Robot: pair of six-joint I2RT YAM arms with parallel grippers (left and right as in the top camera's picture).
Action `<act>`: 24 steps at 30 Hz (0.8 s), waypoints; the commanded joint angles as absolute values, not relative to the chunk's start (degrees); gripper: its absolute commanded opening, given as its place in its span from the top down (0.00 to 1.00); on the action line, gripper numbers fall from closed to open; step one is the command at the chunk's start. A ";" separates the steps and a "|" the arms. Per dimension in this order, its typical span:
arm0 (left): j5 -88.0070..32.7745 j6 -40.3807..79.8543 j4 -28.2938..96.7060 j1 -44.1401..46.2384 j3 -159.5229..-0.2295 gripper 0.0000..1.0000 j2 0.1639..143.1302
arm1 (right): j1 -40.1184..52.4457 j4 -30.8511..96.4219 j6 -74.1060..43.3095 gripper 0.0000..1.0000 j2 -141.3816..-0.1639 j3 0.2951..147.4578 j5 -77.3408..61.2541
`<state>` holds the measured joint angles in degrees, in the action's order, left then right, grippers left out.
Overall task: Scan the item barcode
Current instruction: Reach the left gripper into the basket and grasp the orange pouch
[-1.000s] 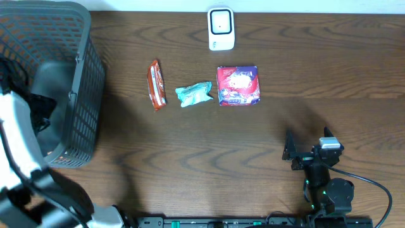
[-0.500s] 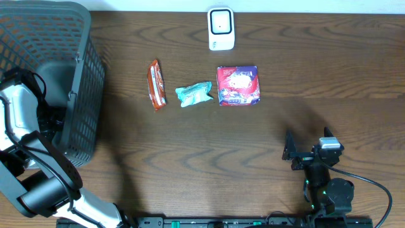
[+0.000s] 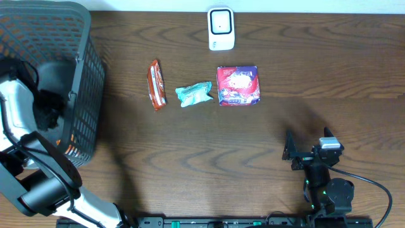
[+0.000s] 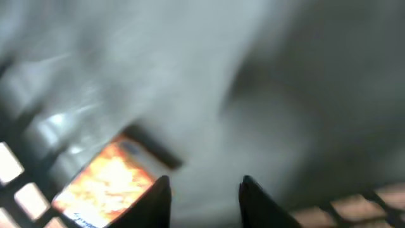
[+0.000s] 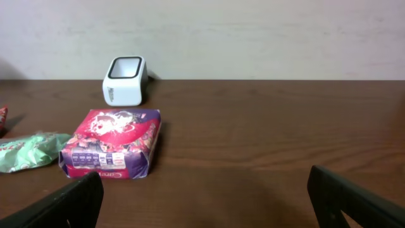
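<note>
My left gripper (image 4: 202, 190) is down inside the grey mesh basket (image 3: 85, 82) at the table's left; in the overhead view it (image 3: 47, 106) shows as a dark shape behind the mesh. The wrist view is blurred. Its fingers stand a narrow gap apart with only grey basket floor between them. An orange packet (image 4: 107, 180) lies just left of the left finger. The white barcode scanner (image 3: 221, 28) stands at the table's far edge. My right gripper (image 3: 291, 151) rests wide open near the front right, holding nothing.
Three items lie in a row below the scanner (image 5: 124, 81): a red-orange bar (image 3: 156, 84), a green packet (image 3: 193, 94) and a red-purple packet (image 3: 238, 85). The right wrist view faces the red-purple packet (image 5: 111, 142) and the green packet (image 5: 28, 151).
My left arm has swung deeper into the basket and its jaws have narrowed from wide open. The right arm and the items on the table have not moved.
</note>
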<state>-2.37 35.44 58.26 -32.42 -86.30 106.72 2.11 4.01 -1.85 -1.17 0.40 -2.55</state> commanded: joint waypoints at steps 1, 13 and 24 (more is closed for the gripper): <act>-7.97 28.49 60.05 -32.49 -90.15 0.31 102.41 | 2.31 4.21 -1.02 0.01 -1.13 0.32 -2.04; 7.20 28.53 69.19 -32.45 -82.98 0.02 99.66 | 2.31 4.21 -0.99 0.01 -1.13 0.32 -2.04; 8.25 28.49 52.82 -32.47 -67.13 0.11 99.74 | 2.31 4.21 -1.02 0.01 -1.13 0.32 -2.04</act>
<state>6.52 29.04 54.68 -32.42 -70.04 99.29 2.11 4.01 -1.85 -1.17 0.40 -2.55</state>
